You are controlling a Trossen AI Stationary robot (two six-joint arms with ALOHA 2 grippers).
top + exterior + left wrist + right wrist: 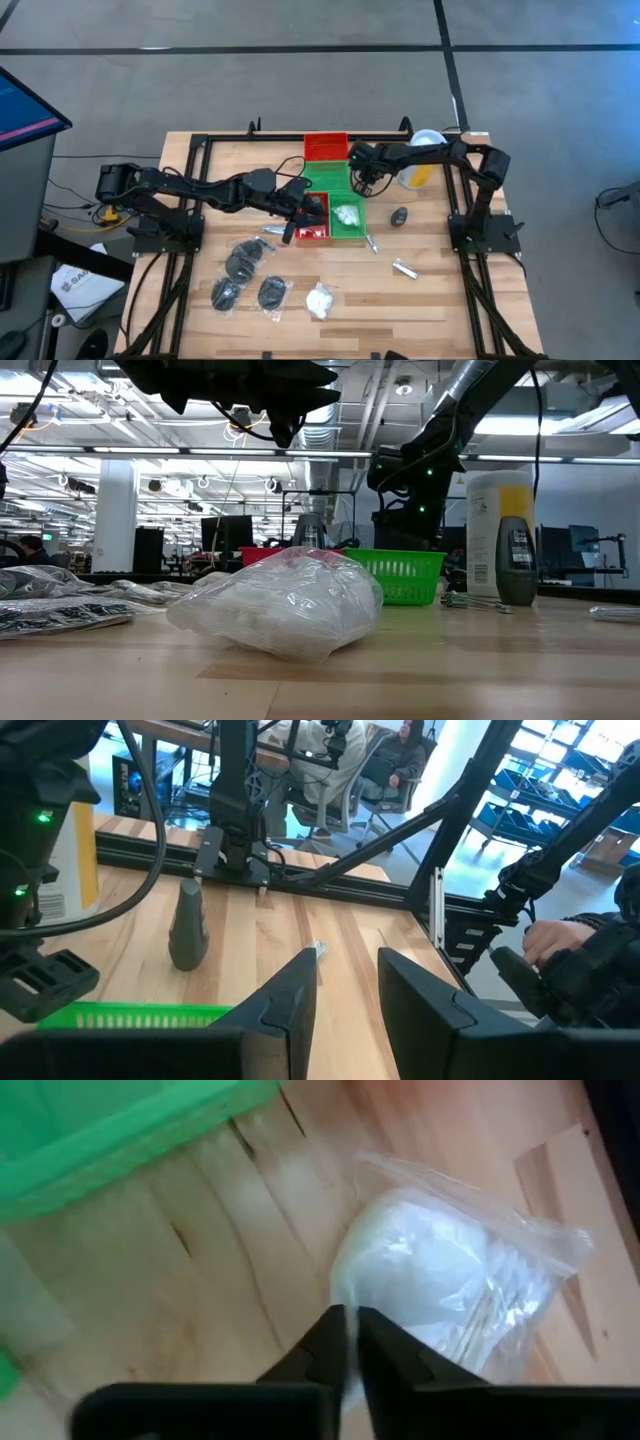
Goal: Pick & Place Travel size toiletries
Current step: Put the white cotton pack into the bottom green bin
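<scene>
The wooden table (430, 300) carries a green tray (120, 1120), the landmark here. Just beside that tray, over bare wood, the right gripper (350, 1315) has its two fingers pressed together on the thin edge of a clear packet (440, 1280) of white puffs. The packet's bulk lies ahead and to the right of the fingertips. On the tray's other side, the left gripper (345, 970) hangs with fingers apart, holding nothing.

A large open lab hall: ceiling strip lights (120, 405), concrete floor (300, 90) (taped lines), blue storage bins (560, 780).
</scene>
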